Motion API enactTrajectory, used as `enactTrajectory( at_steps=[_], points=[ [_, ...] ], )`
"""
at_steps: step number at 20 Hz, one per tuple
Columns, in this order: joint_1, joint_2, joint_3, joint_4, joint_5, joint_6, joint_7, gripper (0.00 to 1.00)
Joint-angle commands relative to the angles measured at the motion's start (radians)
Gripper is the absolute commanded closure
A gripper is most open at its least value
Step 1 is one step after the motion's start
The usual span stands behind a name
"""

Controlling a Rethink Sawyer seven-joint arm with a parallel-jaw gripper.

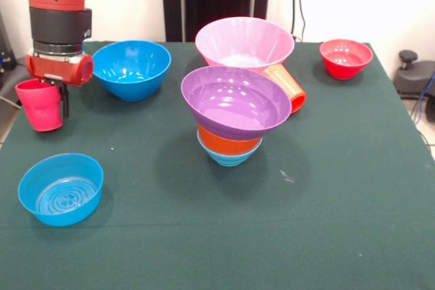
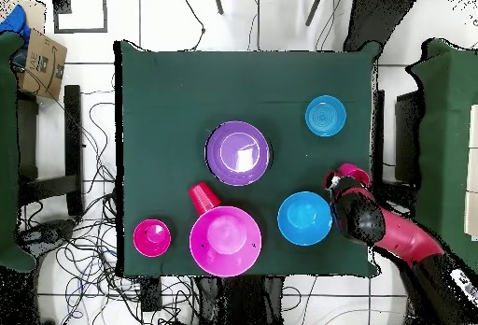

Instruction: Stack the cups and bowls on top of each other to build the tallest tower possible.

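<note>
My gripper (image 1: 49, 94) is shut on the pinkish-red cup (image 1: 39, 105) at the table's left edge, with one dark finger (image 1: 64, 100) down the cup's right side. In the overhead view the gripper (image 2: 342, 181) and cup (image 2: 353, 170) sit by the right edge. The tower stands mid-table: a purple bowl (image 1: 236, 102) tilted on an orange bowl (image 1: 229, 140) nested in a light-blue bowl (image 1: 228, 158). From overhead only the purple bowl (image 2: 238, 152) shows. An orange-red cup (image 1: 289, 86) lies on its side between the tower and the large pink bowl (image 1: 245, 42).
A deep blue bowl (image 1: 131, 68) stands just right of the gripper. A small blue bowl (image 1: 60, 188) sits front left and a small red bowl (image 1: 345, 57) at the back right. The green-clothed table (image 1: 326, 222) ends close to the gripper's left.
</note>
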Motion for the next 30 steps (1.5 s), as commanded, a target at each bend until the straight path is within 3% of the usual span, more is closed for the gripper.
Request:
enactTrajectory(
  at_steps=[1, 10, 22, 30],
  points=[
    [0.052, 0.050, 0.068, 0.022, 0.027, 0.130, 0.094, 1.00],
    [0.065, 0.023, 0.059, 0.044, 0.044, 0.177, 0.091, 1.00],
    [0.100, -0.133, 0.044, 0.126, 0.088, 0.278, 0.109, 1.00],
    [0.137, -0.170, 0.031, 0.131, 0.132, 0.312, 0.132, 1.00]
  ],
)
